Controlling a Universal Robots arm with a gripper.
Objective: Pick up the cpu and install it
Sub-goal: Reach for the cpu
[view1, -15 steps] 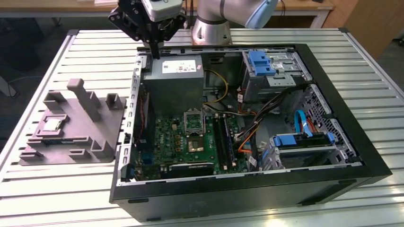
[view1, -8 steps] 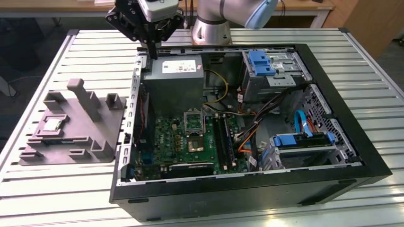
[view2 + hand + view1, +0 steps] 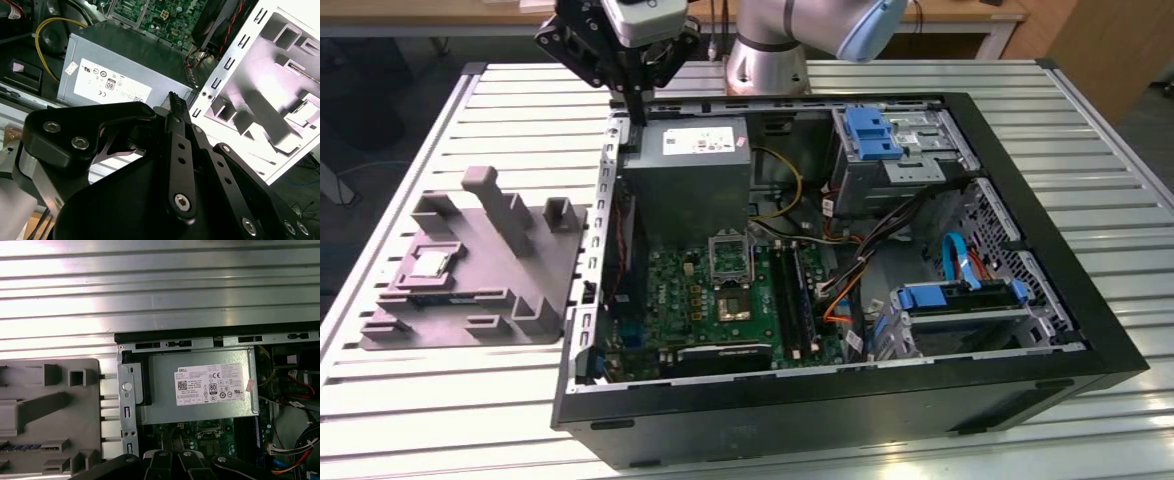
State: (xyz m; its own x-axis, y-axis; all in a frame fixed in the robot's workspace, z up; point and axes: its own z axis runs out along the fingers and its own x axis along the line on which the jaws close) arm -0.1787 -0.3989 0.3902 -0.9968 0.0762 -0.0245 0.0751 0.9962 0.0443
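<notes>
The cpu, a small pale square chip, lies flat in a recess of the grey plastic tray at the exterior view's left. My gripper hangs above the far left corner of the open computer case, over the grey power supply and well away from the cpu. In the second wrist view the gripper has its two black fingers pressed together, shut with nothing between them. The motherboard socket with its metal frame sits in the middle of the green board, below the power supply.
The black case lies on its side on a slatted metal table. Inside are drive cages with blue clips, coloured cables and memory slots. The tray has upright posts.
</notes>
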